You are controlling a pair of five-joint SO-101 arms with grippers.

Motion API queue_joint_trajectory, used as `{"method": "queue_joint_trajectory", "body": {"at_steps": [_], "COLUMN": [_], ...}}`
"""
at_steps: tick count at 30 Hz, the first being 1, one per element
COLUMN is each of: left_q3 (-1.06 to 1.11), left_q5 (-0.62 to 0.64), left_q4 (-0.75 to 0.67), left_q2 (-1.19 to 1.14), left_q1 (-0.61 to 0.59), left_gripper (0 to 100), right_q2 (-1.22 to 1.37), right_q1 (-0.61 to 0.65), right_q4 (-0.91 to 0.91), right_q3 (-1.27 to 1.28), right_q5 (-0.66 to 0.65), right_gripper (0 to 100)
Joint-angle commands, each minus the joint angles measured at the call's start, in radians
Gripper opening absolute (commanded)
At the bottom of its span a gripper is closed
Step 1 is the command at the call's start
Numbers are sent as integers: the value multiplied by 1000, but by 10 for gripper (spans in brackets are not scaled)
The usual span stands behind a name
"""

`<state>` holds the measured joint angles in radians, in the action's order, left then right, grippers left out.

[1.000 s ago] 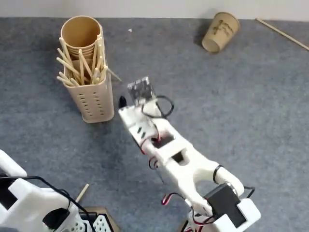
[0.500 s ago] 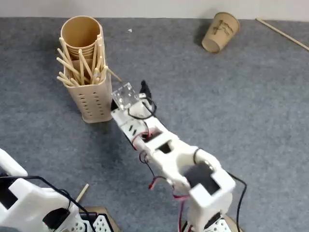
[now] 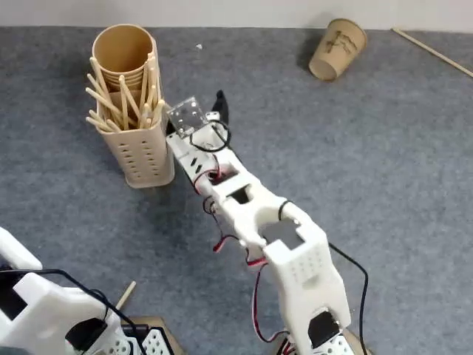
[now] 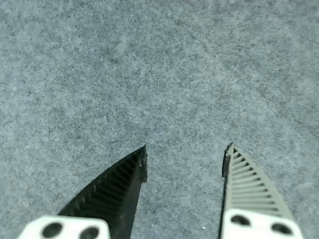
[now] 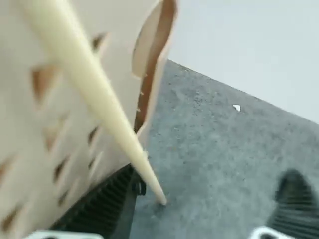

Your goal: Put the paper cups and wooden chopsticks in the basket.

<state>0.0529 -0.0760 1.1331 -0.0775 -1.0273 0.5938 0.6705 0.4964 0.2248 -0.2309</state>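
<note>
The beige perforated basket (image 3: 140,148) stands at the back left, holding stacked paper cups (image 3: 123,50) and several wooden chopsticks (image 3: 118,100). My right gripper (image 3: 207,111) is open right beside the basket's right wall. In the right wrist view the basket wall (image 5: 65,114) looms close. A chopstick (image 5: 99,109) sticks out of it, its tip between the gripper's (image 5: 209,209) spread fingers. One paper cup (image 3: 338,48) lies on its side at the back right. A loose chopstick (image 3: 432,52) lies at the far right edge. My left gripper (image 4: 187,149) is open over bare carpet.
The left arm (image 3: 44,318) sits at the front left corner, with another chopstick (image 3: 126,293) lying next to it. Grey carpet (image 3: 384,163) covers the table, with free room on the right half.
The right arm has stretched toward the back left, bringing its gripper up against the basket's side. The left arm has stayed still.
</note>
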Motion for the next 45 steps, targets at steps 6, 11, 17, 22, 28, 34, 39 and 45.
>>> {"method": "queue_joint_trajectory", "body": {"at_steps": [6,11,17,22,28,34,39,45], "left_q3": [-8,-8,-7,-5,-7,-5,-5,-7], "left_q5": [3,3,3,3,3,3,3,3], "left_q4": [-8,-8,-6,-6,-6,-5,21,23], "left_q2": [25,24,24,24,24,22,22,30], "left_q1": [8,8,31,30,15,15,-7,-4], "left_gripper": [262,262,261,261,262,261,262,262], "right_q2": [99,53,-236,-575,-929,-1003,-993,-780], "right_q1": [-27,-84,-68,-85,-127,-131,-120,-142], "right_q4": [35,124,-44,-398,-984,-1188,-1461,-1511], "right_q3": [-151,-150,-5,133,104,-76,-104,47], "right_q5": [-152,-152,-146,81,276,293,313,97], "right_gripper": [34,5,4,4,4,4,4,4]}}
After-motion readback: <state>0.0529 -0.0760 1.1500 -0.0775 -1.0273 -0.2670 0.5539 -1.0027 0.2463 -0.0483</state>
